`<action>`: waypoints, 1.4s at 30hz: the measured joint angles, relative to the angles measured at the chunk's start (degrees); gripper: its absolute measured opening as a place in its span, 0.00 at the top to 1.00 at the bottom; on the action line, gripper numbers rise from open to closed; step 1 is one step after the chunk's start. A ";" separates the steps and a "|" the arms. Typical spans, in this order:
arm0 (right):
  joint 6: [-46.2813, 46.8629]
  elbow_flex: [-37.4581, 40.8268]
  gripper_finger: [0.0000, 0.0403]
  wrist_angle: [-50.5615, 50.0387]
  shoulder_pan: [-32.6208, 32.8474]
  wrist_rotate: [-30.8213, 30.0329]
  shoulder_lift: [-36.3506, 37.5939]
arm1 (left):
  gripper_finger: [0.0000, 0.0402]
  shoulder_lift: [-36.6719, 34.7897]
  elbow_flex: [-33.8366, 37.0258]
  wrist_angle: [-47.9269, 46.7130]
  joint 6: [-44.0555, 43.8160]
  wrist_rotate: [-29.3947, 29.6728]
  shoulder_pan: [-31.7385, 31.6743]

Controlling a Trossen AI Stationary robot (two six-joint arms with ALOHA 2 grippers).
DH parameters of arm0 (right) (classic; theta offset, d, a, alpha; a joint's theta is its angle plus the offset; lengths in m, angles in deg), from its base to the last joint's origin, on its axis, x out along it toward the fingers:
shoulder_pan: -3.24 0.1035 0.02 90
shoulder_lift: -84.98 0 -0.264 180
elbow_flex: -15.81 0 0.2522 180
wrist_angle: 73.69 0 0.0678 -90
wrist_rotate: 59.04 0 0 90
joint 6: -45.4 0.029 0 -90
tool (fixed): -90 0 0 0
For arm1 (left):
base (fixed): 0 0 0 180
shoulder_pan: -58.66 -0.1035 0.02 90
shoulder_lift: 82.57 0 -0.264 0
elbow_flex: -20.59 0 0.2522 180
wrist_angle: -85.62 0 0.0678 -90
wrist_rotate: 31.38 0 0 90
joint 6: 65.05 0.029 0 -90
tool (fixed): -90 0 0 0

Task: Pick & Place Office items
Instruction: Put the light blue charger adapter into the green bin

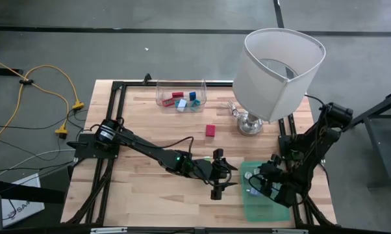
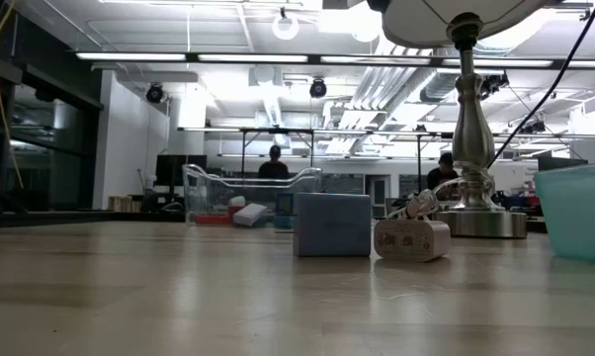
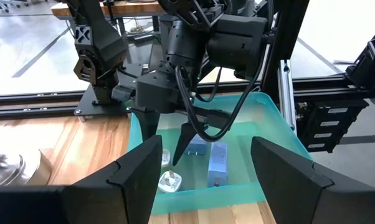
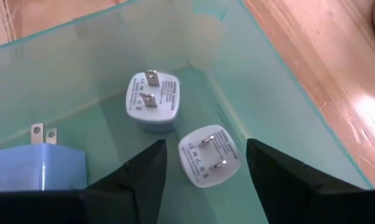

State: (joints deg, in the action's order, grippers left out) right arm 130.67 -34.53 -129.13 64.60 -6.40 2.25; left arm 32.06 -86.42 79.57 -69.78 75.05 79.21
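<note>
Small items lie in a teal bin [image 1: 264, 205]: two white plug adapters [image 4: 151, 99] [image 4: 206, 157] and blue ones [image 3: 217, 163] on its floor. More small red, blue and teal pieces sit in a clear container [image 1: 181, 97]. One red piece [image 1: 210, 130] rests on the wood. My right gripper [image 4: 206, 163] hangs open over the bin, above the white adapters, fingers pointing down [image 3: 166, 146]. My left gripper [image 1: 218, 177] is open just left of the bin, level, facing it [image 3: 206, 165]. Neither touches anything.
A big white lamp [image 1: 280, 71] stands at the far right on a metal base [image 2: 480, 220]. A pale plug [image 2: 411, 239] and a bluish block [image 2: 332, 224] lie near it. The black frame [image 1: 117, 88] borders the table. People show in the room beyond.
</note>
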 joint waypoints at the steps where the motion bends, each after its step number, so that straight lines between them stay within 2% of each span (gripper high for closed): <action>1: 0.00 0.00 0.48 -0.19 -0.01 0.00 0.32 | 0.41 0.00 0.00 -0.01 0.00 0.02 0.00; 9: -2.85 0.00 0.49 -2.76 -0.02 -0.32 7.08 | 0.41 0.00 0.00 0.01 0.02 0.02 -0.01; 20: -4.57 0.00 0.49 -2.44 -0.02 -4.52 19.12 | 0.41 0.00 0.00 0.01 -0.02 0.04 -0.01; 31: -5.96 0.00 0.48 -1.20 -0.02 -4.68 21.80 | 0.41 0.00 0.00 0.01 -9.83 0.02 -0.01; 42: -9.29 0.00 0.49 2.95 -0.02 -5.34 23.24 | 0.41 0.00 -0.02 -2.78 -10.36 0.04 0.02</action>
State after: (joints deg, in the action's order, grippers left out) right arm 121.38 -34.53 -126.18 64.58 -11.74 25.49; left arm 32.06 -86.44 76.79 -80.14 75.09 79.23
